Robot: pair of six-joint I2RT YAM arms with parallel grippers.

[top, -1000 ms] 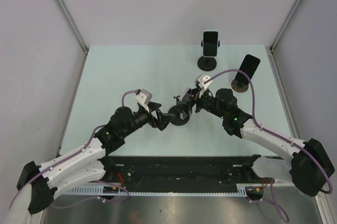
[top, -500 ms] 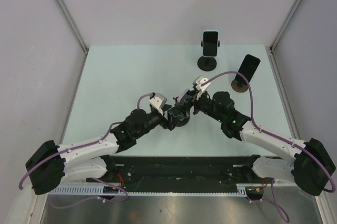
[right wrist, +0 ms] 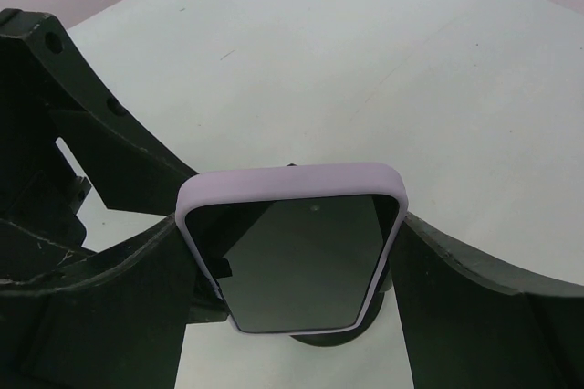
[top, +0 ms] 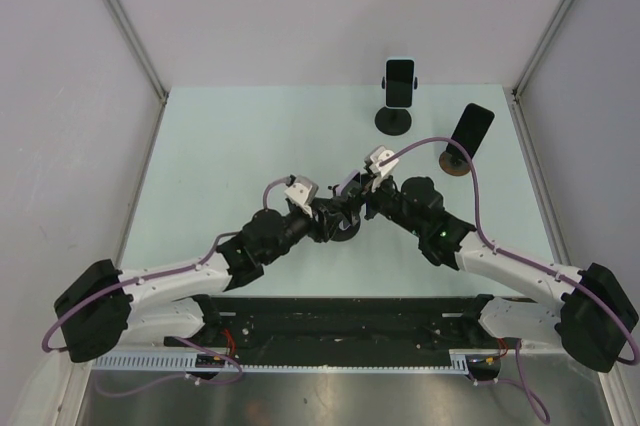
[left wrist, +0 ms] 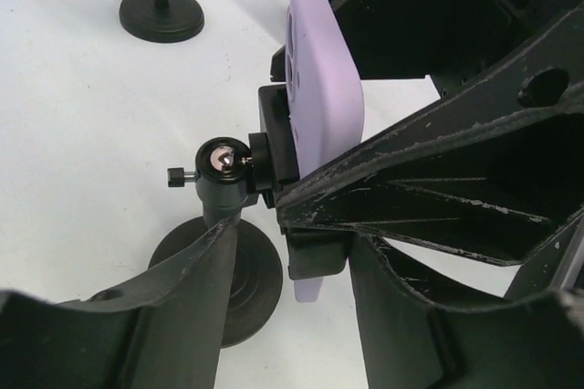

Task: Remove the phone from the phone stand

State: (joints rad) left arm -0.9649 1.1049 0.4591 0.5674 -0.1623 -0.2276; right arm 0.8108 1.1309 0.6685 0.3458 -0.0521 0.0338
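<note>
Sitting in the clamp of a black phone stand [left wrist: 224,165] near the middle of the pale counter [top: 230,146], the phone [right wrist: 297,261] wears a lilac case with rounded corners. Its screen is dark and blank, and the back of the case has small camera cut-outs near its upper end. The clamp grips the phone from behind and joins a shiny ball head with a small side screw, on a short stem over a round black base. The right fingers [right wrist: 484,316] lie flush against both long edges of the phone, closed on it across its width. The left fingers [left wrist: 438,179] are partly open and straddle the stand's neck just behind the phone, one low by the stem and one against the clamp. Whether they press on it cannot be told. At the far end of the counter, well apart from the arms, a light-blue phone [top: 400,81] stands upright on a second stand [top: 393,119]. To its right a black phone [top: 470,128] leans on a third stand [top: 455,164]. Compared with a second ago, the left arm has reached in from the left, and its fingers, then wider and short of the base, have narrowed around the stand. The right arm and both far phones have not moved.
</note>
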